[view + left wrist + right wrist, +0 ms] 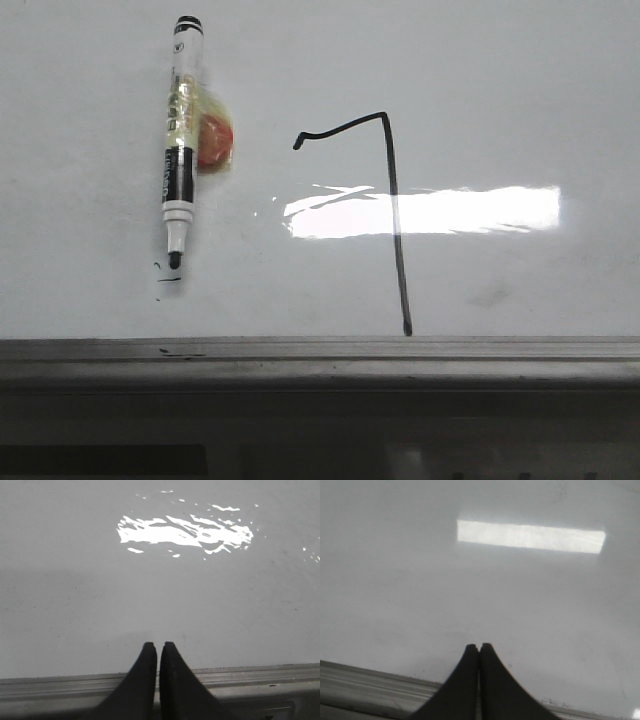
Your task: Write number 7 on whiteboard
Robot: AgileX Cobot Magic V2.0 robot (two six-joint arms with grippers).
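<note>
The number 7 (397, 220) is drawn in black on the whiteboard (520, 110), its hooked top bar at the left and its long stem running down to the board's grey rim. A black-and-white marker (180, 140) lies uncapped on the board left of the 7, tip toward the rim, with an orange-and-yellow tag beside it. Neither arm shows in the front view. In the left wrist view my left gripper (158, 646) is shut and empty over the board's edge (60, 682). My right gripper (479, 647) is likewise shut with nothing in it, over bare board (530, 605).
A short black dash and specks (168, 282) mark the board just below the marker's tip. A bright rectangular glare (470, 210) crosses the 7's stem. The grey metal rim (320, 355) runs along the board's near edge.
</note>
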